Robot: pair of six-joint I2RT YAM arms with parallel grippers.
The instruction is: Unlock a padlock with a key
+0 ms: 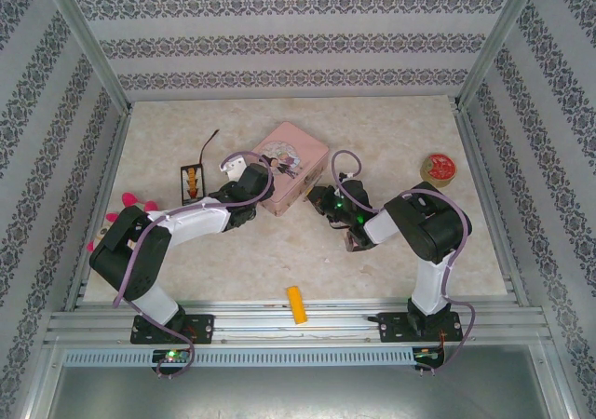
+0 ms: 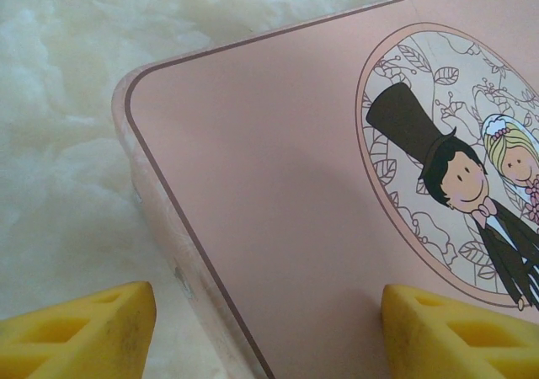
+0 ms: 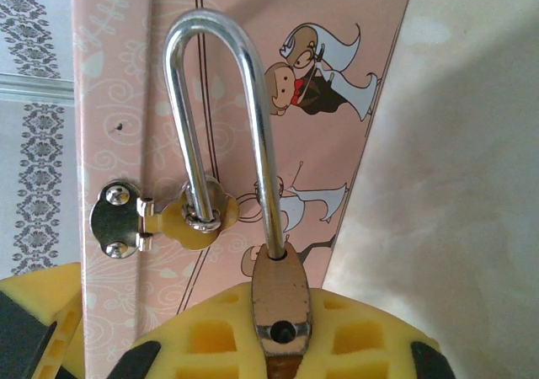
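Observation:
The brass padlock (image 3: pixel 282 299) sits pinched between the yellow pads of my right gripper (image 3: pixel 282 349), which is shut on its body. Its silvery shackle (image 3: pixel 219 101) stands open: one leg is in the body, while the free leg runs through the staple of the brass hasp (image 3: pixel 189 215) on the pink tin's side (image 3: pixel 109 101). The body's empty shackle hole faces the camera. From above, my right gripper (image 1: pixel 328 200) is at the tin's (image 1: pixel 291 168) right edge. My left gripper (image 1: pixel 244 172) hovers open over a corner of the tin's lid (image 2: pixel 278 202), with nothing between its yellow fingertips (image 2: pixel 84 328).
A small dark card with a cord (image 1: pixel 191 179) lies left of the tin. A yellow-orange block (image 1: pixel 296 304) rests near the front rail. A round red-topped item (image 1: pixel 438 168) is at the right, and pink objects (image 1: pixel 130 203) are at the left edge.

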